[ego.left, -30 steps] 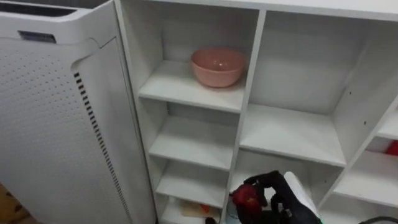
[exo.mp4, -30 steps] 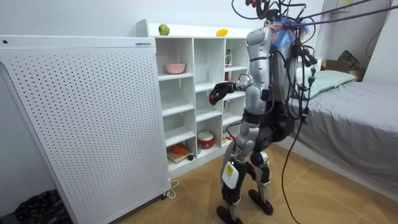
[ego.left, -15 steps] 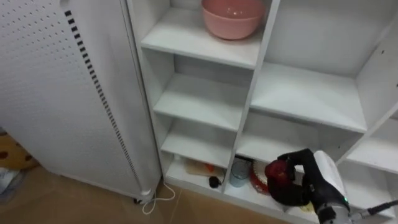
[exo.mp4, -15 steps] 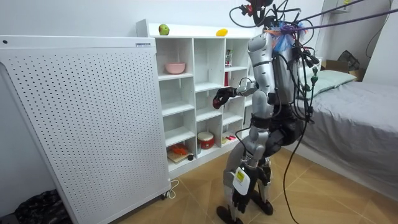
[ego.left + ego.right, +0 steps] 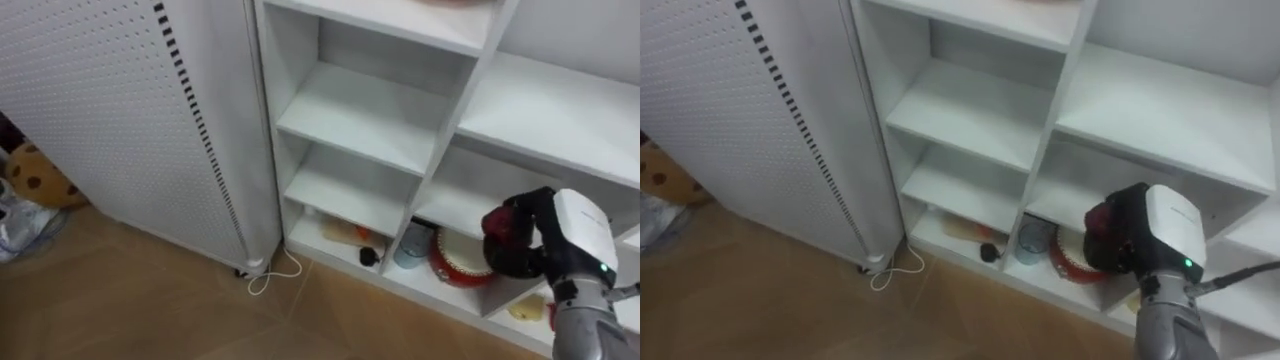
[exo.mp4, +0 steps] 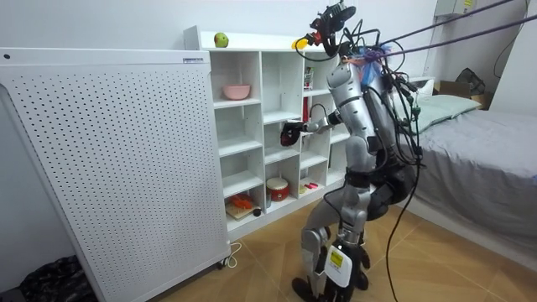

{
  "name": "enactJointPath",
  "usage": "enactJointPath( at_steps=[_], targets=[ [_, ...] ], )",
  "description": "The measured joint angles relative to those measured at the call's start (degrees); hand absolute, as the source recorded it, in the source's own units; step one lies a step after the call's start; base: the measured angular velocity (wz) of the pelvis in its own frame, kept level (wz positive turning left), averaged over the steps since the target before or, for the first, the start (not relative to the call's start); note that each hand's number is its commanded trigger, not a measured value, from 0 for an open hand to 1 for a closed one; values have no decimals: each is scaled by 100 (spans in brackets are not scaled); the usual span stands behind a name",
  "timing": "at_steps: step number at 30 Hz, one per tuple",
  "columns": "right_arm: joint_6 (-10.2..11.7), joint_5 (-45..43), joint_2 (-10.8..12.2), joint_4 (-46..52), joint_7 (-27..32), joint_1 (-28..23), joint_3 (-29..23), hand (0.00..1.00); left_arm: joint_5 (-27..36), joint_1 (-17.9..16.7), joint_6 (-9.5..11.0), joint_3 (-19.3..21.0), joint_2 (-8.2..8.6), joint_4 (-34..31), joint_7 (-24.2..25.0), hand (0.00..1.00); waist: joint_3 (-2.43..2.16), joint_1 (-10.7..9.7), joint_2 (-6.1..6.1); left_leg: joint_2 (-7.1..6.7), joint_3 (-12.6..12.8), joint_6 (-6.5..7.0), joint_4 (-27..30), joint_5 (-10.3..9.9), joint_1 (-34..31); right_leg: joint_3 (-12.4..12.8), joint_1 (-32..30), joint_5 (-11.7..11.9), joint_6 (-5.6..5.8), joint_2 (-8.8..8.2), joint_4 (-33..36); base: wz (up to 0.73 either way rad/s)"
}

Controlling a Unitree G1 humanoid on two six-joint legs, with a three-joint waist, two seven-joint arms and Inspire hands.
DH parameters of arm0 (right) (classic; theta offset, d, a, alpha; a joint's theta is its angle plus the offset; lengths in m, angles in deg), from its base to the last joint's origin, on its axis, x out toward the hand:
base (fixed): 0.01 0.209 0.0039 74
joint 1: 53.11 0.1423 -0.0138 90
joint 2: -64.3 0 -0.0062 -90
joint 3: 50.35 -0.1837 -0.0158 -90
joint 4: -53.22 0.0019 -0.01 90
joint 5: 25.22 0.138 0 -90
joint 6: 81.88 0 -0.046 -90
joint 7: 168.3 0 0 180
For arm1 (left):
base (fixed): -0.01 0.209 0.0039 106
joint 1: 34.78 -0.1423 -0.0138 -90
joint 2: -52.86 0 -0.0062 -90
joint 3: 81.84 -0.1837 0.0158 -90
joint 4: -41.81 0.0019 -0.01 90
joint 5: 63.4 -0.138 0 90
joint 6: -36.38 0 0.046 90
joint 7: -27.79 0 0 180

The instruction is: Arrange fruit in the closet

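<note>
Closet [image 5: 370, 110]: white, open compartments. Bottom row holds a red drum [image 5: 458, 265], with a cup [image 5: 411, 246] just beside it and a board [image 5: 340, 232] in the left compartment.
Bowl [image 6: 237, 91]: pink, on the upper left shelf; contents unseen.
Closet top: green apple [image 6: 221, 39] and yellow fruit [image 6: 299, 44].
Red fruit [image 5: 503, 226]: grasped in the right hand [image 5: 580, 232], fingers [image 5: 538, 205] curled round it, in front of the middle column.
Left column: two middle shelves bare.

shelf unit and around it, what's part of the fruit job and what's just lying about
Job: red fruit in the right hand; white shelf unit; green apple and yellow fruit on top.
Lying about: perforated panel; pink bowl; bed; floor cable.
</note>
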Motion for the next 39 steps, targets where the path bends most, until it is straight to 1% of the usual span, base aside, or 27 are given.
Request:
enactJointPath(
  at_steps=[1, 2, 4, 5, 6, 8, 10, 12, 14, 15, 16, 17, 18, 19, 21, 22, 23, 24, 26, 31, 34, 35, 37, 39],
  targets=[
    [-51, -7, -43, -42, 30, 54, 39, 100, -3, -27, -1, 0, -39, -32, 1, 0, 1, 5, -2, 0, -21, -2, 92, -41, -44, -11, -15, -29, 1, -1, 54, 0],
    [-97, -4, -119, -77, 75, 98, 106, 100, 0, -70, -10, -1, -102, -97, 1, 0, -1, 32, -28, 4, -15, 4, 173, -93, -96, -3, -56, -67, 5, -10, 121, -3],
    [-116, 67, -250, -145, 184, 149, 209, 100, 0, -149, -25, -1, -208, -241, -3, 0, 4, 128, -65, 45, 1, 18, 282, -141, -187, 1, -125, -79, 3, 9, 176, -10],
    [-150, 76, -254, -255, 264, 240, 238, 100, 5, -189, -51, -1, -260, -271, -14, 0, 14, 154, -108, 54, 16, 23, 341, -163, -236, 16, -181, -87, 3, 7, 226, -11],
    [-157, 97, -254, -338, 311, 305, 274, 100, 11, -199, -76, 0, -280, -276, -20, 0, 19, 156, -119, 57, 15, 23, 363, -168, -266, 12, -202, -93, 4, 6, 238, -4],
    [-198, 314, -273, -646, 483, 538, 420, 100, 23, -213, -172, 0, -372, -369, -54, 0, 17, 177, -217, 55, 11, -7, 396, -177, -423, 5, -362, -95, 8, -10, 282, 0],
    [-227, 525, -310, -742, 549, 633, 436, 100, 23, -224, -222, -2, -395, -440, -101, 0, 11, 190, -242, 39, -10, -1, 481, -185, -567, -3, -487, -107, 6, -21, 362, 2],
    [-229, 852, -365, -874, 634, 758, 491, 100, 19, -228, -257, 3, -417, -527, -143, 0, 16, 214, -259, 19, -29, 1, 560, -187, -720, -17, -627, -127, 19, -44, 433, 5],
    [-302, 1157, -500, -1102, 664, 881, 671, 100, 9, -281, -320, 5, -473, -741, -182, 0, 23, 264, -300, -6, -37, 11, 662, -193, -924, -23, -814, -149, 6, -82, 550, 2],
    [-310, 1200, -515, -1147, 664, 904, 709, 100, 9, -301, -337, 5, -491, -782, -182, 0, 22, 267, -308, -6, -39, 14, 685, -196, -974, -25, -856, -165, 25, -88, 572, 0],
    [-349, 1263, -562, -1188, 664, 938, 769, 95, 10, -335, -373, 6, -521, -865, -182, 0, 25, 264, -323, -6, -42, 17, 732, -198, -1061, -31, -941, -191, 38, -120, 629, 3],
    [-354, 1375, -630, -1211, 668, 963, 871, 53, 11, -355, -395, 6, -541, -932, -187, 0, 25, 262, -329, -5, -44, 22, 772, -201, -1134, -37, -1005, -198, 30, -142, 674, 4],
    [-353, 1519, -647, -1212, 670, 966, 895, 11, 21, -389, -400, 1, -579, -988, -215, 0, 29, 259, -339, -12, -44, 25, 794, -204, -1173, -38, -1039, -204, 23, -155, 702, 0],
    [-353, 1603, -657, -1212, 671, 971, 899, 0, 21, -418, -400, -1, -605, -1030, -233, 0, 32, 257, -345, -17, -46, 29, 812, -210, -1188, -40, -1051, -206, 20, -158, 716, -3],
    [-353, 1985, -677, -1297, 687, 1051, 928, 0, 18, -568, -398, -2, -751, -1143, -267, 0, 32, 244, -345, -38, -88, 21, 897, -254, -1231, -74, -1055, -213, 8, -140, 739, -4],
    [-351, 2070, -691, -1340, 707, 1072, 938, 0, 21, -593, -399, -3, -789, -1145, -273, 0, 33, 241, -348, -40, -92, 24, 911, -259, -1238, -76, -1056, -216, 4, -140, 749, 0],
    [-359, 2174, -718, -1444, 744, 1108, 940, 0, 21, -636, -401, -5, -870, -1147, -275, 0, 40, 243, -361, -59, -109, 24, 937, -270, -1245, -72, -1055, -220, -5, -145, 770, 10],
    [-357, 2287, -778, -1513, 774, 1118, 941, 0, 23, -650, -419, -4, -926, -1133, -280, 0, 42, 244, -364, -95, -134, 24, 953, -274, -1255, -73, -1056, -235, 14, -158, 791, 11],
    [-354, 2423, -813, -1723, 844, 1233, 941, 0, 21, -672, -463, -2, -975, -1133, -307, 0, 48, 251, -375, -98, -134, 38, 968, -283, -1262, -74, -1056, -248, 33, -178, 802, 7],
    [-363, 2555, -900, -1851, 912, 1292, 996, 0, 8, -691, -469, 1, -977, -1136, -319, 0, 57, 268, -393, -105, -127, 72, 1033, -319, -1284, -77, -1058, -265, 65, -220, 835, -1],
    [-417, 2555, -938, -1845, 939, 1293, 1117, 0, 8, -691, -471, 7, -982, -1138, -319, 0, 57, 282, -394, -112, -105, 96, 1063, -345, -1286, -60, -1058, -295, 119, -232, 856, -1],
    [-444, 2551, -938, -1843, 967, 1293, 1126, 0, 8, -693, -477, 4, -989, -1141, -319, 0, 57, 287, -394, -112, -94, 104, 1073, -349, -1286, -48, -1059, -297, 121, -232, 867, 0],
    [-473, 2550, -938, -1855, 986, 1293, 1151, 0, 11, -718, -486, 4, -1015, -1146, -319, 0, 56, 291, -395, -113, -73, 124, 1108, -360, -1286, -21, -1065, -304, 117, -236, 908, 0],
    [-476, 2550, -938, -1855, 993, 1293, 1210, 0, 8, -771, -508, 5, -1099, -1149, -321, 0, 57, 296, -399, -111, -64, 138, 1166, -380, -1286, -4, -1067, -336, 114, -238, 964, 0]
  ],
)
